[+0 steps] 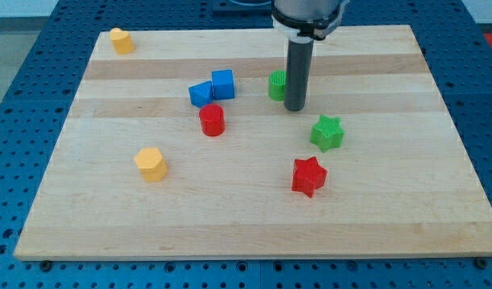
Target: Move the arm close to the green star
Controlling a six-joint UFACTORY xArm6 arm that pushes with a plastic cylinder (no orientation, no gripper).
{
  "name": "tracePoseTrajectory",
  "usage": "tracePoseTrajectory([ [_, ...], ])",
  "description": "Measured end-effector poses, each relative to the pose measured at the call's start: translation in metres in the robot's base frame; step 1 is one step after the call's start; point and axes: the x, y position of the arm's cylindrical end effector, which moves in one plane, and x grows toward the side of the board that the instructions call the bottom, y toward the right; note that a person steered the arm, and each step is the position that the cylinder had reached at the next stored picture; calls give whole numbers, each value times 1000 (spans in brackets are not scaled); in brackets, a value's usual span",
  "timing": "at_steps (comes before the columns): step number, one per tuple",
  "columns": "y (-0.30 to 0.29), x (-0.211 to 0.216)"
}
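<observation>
The green star lies on the wooden board right of centre. My tip rests on the board a short way up and to the left of the star, with a small gap between them. A second green block stands just left of the rod, partly hidden by it; it is a cylinder.
A red star lies below the green star. A red cylinder and two blue blocks sit left of the tip. A yellow block lies at lower left, another yellow block at the top left corner.
</observation>
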Motion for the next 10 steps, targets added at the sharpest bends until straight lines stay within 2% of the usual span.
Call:
tracePoseTrajectory([
  [1, -6, 7],
  [2, 17, 4],
  [4, 94, -9],
  [5, 96, -8],
  [7, 116, 34],
  [10, 116, 48],
])
